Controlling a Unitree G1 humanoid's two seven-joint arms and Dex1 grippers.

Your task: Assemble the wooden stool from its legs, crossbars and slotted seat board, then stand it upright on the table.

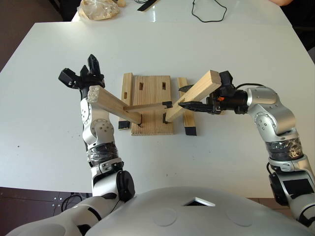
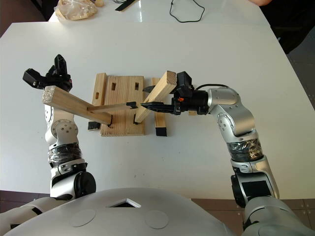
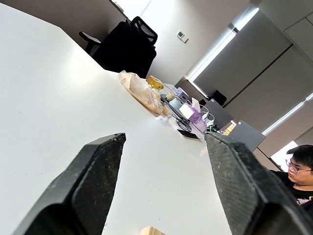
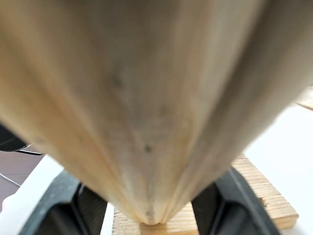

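Observation:
The slotted seat board (image 1: 152, 86) lies flat at mid-table. Two wooden legs stand tilted in its slots: the left leg (image 1: 113, 105) leans left, the right leg (image 1: 199, 91) leans right. A thin crossbar (image 1: 147, 105) sticks out from the left leg, its right end not yet in the right leg. My right gripper (image 1: 183, 97) is shut on the right leg, which sits between the fingers (image 4: 58, 205) in the right wrist view. My left gripper (image 1: 81, 73) stands open just behind the left leg's top end, with nothing between its fingers (image 3: 93, 176). Two loose legs lie flat beside the board, one left (image 1: 127, 87), one right (image 1: 187, 120).
At the table's far edge sit a plastic bag (image 1: 98, 9) and a black cable (image 1: 209, 12). White tabletop (image 1: 44, 128) is free to the left, right and front of the stool parts.

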